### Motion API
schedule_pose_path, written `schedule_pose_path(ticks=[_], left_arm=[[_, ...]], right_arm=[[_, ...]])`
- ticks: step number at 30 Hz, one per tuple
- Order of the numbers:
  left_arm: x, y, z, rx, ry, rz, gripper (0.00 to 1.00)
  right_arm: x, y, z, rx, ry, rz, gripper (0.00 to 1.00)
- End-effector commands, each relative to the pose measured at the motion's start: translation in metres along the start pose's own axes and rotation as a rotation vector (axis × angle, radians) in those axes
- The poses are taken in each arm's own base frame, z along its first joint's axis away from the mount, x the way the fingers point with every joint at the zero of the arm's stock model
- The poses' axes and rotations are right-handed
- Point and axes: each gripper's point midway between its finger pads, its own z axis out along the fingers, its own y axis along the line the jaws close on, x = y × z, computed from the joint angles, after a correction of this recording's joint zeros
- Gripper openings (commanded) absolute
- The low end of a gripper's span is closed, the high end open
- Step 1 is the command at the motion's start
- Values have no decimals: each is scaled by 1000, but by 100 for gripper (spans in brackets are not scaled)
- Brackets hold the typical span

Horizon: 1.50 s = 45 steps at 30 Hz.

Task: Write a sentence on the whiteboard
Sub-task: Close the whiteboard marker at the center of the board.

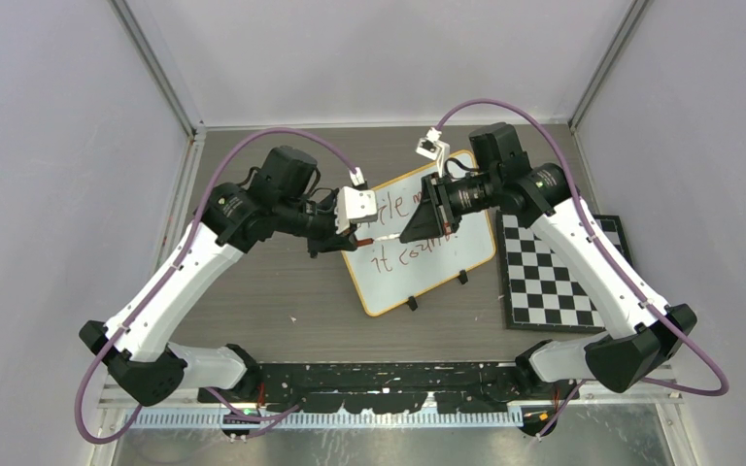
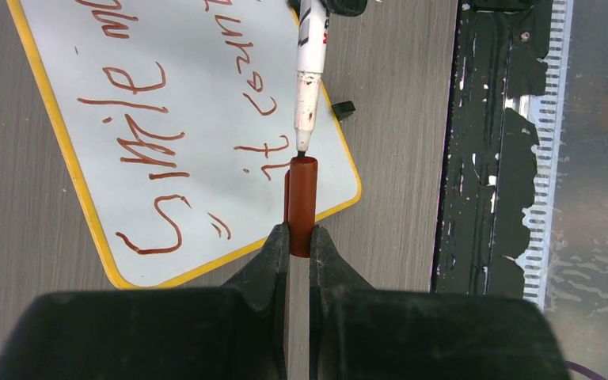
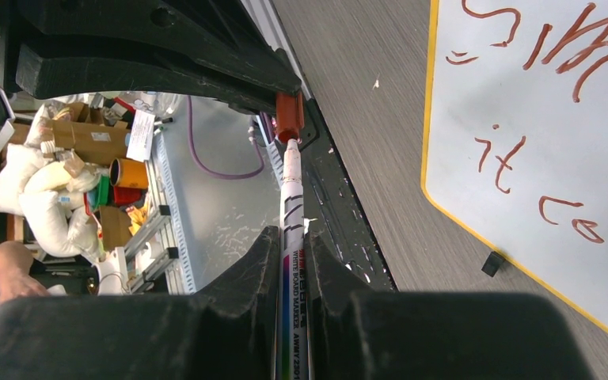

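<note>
Overhead, the right arm [image 1: 505, 189] hides part of the sentence [image 1: 398, 257] on the whiteboard [image 1: 418, 282], which lies on the table [image 1: 282, 282] at 9 o'clock from the checkered mat [image 1: 554, 282]. The wrist views show the left end effector [image 2: 299, 241] clenched on a red cap [image 2: 302, 198] and the right end effector [image 3: 293, 245] grasping a marker [image 3: 291, 198], its tip at the cap's mouth.

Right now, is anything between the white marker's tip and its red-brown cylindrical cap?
Nothing visible. The white marker in the right gripper has its tip at the open mouth of the red-brown cylindrical cap, pinched by the left gripper.
</note>
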Motion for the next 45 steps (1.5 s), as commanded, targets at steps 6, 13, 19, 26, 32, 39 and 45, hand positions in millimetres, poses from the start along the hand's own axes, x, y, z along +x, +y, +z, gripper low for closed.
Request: schedule_pose_path(ticks=[6,13,19,26,32,39,45], left_arm=[[-23,-3,-9,5,-74,26,0],[-30,-7,-8,32,-93,22,0],[-31,-16,0,79,-80,41,0],[-47,-10,-2,55,-100,48,0],[-66,-21,1,136,-169,-42,0],[-87,-24,2,189,-227,-85,0],[-102,-28,0,237,-274,-116,0]], right_arm=[[-9,14,-2,-31,-17,-62,0],[-8,12,1,-24,-10,-62,0],[-5,12,3,-26,0,-66,0],[-2,10,5,-18,10,-67,0],[4,10,12,-22,37,-68,0],[7,11,13,-26,45,-74,0],[11,11,16,-25,60,-87,0]])
